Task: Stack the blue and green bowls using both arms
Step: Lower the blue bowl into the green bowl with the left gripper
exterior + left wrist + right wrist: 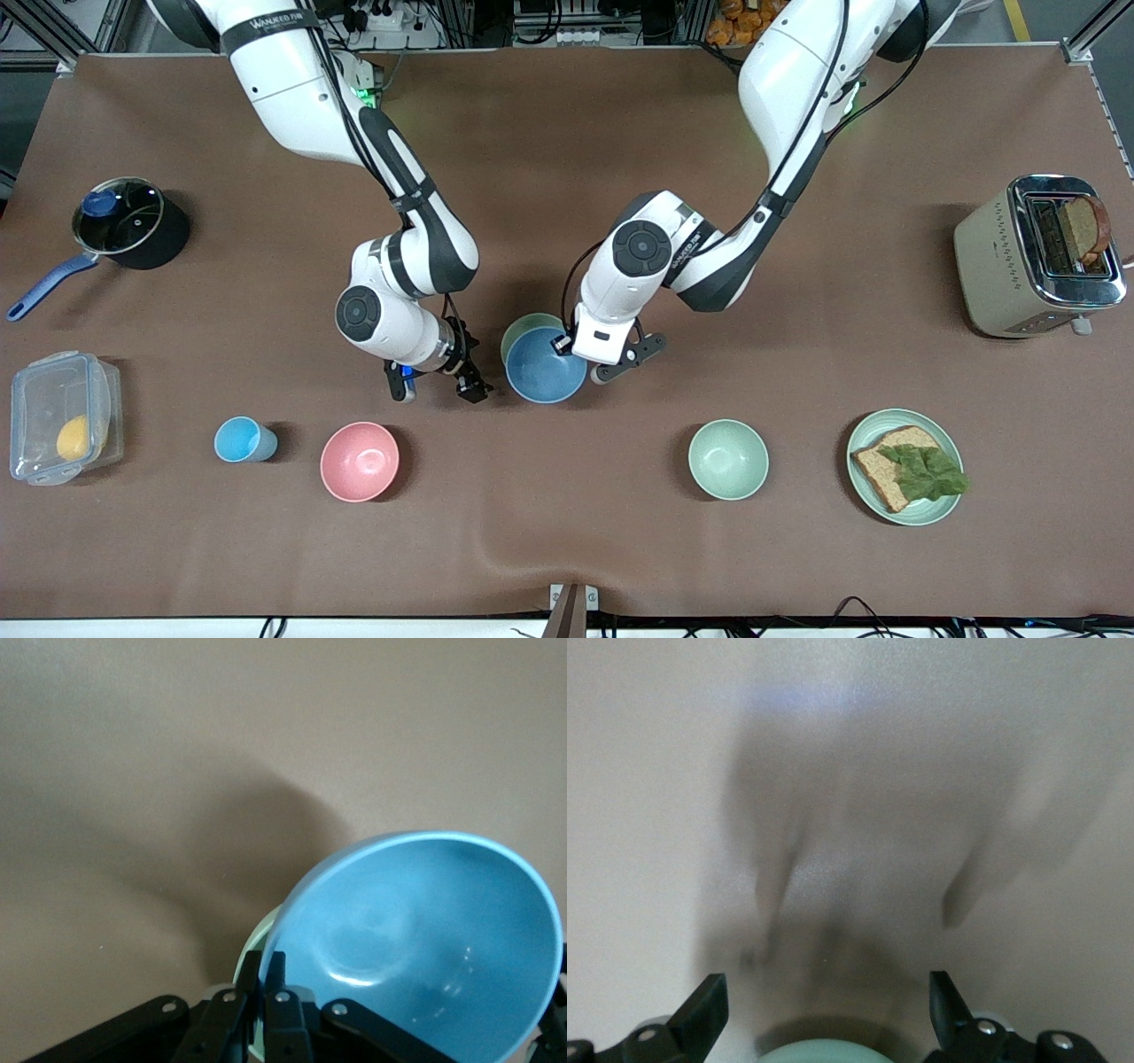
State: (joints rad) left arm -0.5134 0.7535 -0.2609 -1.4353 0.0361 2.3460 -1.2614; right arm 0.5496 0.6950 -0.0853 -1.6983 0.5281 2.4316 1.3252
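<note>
Brown tabletop: the round blue bowl [544, 365] is being pinched at its rim by the left gripper [567, 344] over the sage-green bowl [524, 330]; it should be centred before release. The right gripper [436, 383] is being held spread wide, empty, beside the bowls.

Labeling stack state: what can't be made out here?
1. Green bowl, front view: mostly covered by blue bowl; seating unclear.
2. Left gripper, front view: fingertips hidden under its wrist, over the bowls; wrist view shows them shut on the blue rim.
3. Right gripper, open beside the bowls: its wrist view cuts off a green shape at the edge.
</note>
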